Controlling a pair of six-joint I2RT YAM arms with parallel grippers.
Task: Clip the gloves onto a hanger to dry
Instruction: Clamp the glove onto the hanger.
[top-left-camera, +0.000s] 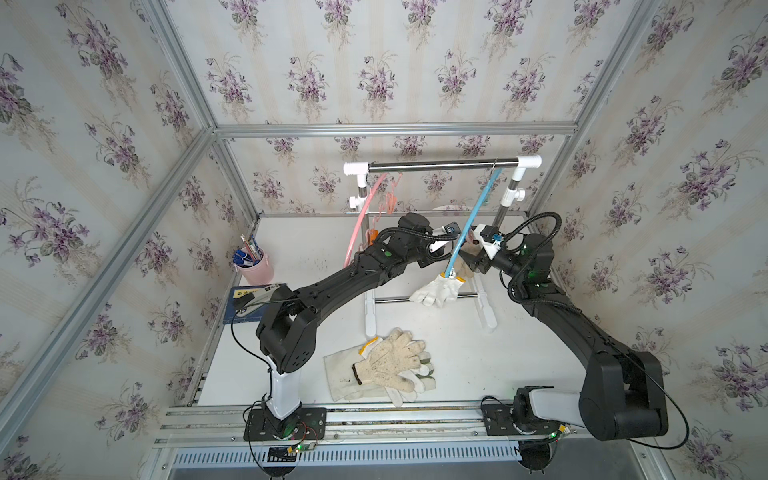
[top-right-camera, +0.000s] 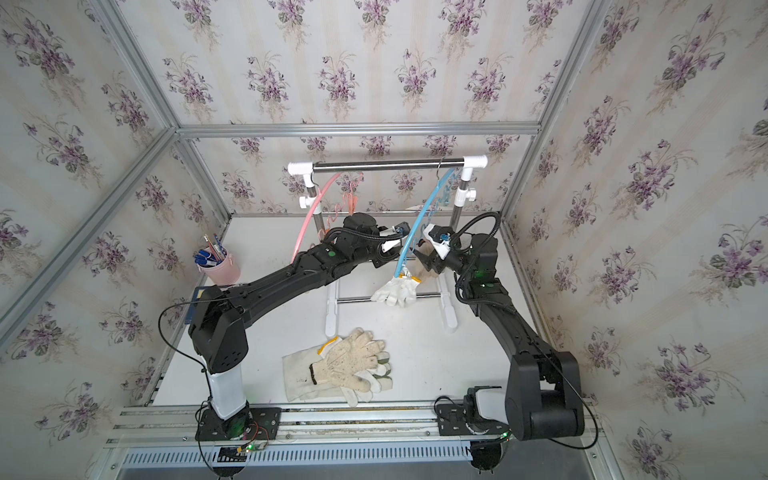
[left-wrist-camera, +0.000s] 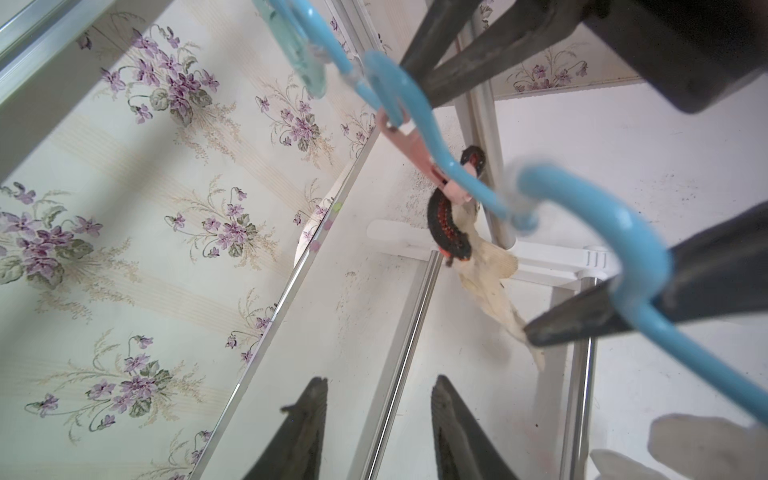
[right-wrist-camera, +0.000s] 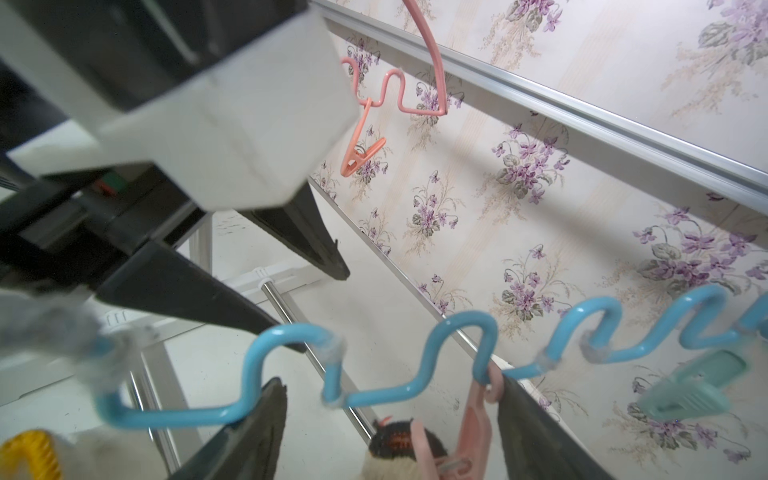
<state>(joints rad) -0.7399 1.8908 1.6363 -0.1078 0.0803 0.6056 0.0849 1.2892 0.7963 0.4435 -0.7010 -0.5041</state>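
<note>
A blue wavy hanger (top-left-camera: 478, 212) hangs from the rack's chrome bar (top-left-camera: 440, 164). A white glove with a yellow cuff (top-left-camera: 436, 289) is clipped at its lower end. Higher on the wire a pink clip (right-wrist-camera: 473, 419) holds a beige glove by its black-and-red cuff (left-wrist-camera: 451, 224). My right gripper (right-wrist-camera: 390, 399) is open, its fingers standing either side of that clip and cuff. My left gripper (left-wrist-camera: 380, 382) is open and empty, just across the wire from the right one. More gloves, a dirty beige knitted one (top-left-camera: 395, 361) over canvas ones (top-left-camera: 345, 374), lie at the table's front.
A pink hanger (top-left-camera: 365, 216) with pink clips hangs at the bar's left end. A teal clip (right-wrist-camera: 690, 390) sits further along the blue wire. The rack's white feet (top-left-camera: 370, 316) reach toward the glove pile. A pink pen cup (top-left-camera: 255, 266) and a blue book (top-left-camera: 253, 301) stand at the left.
</note>
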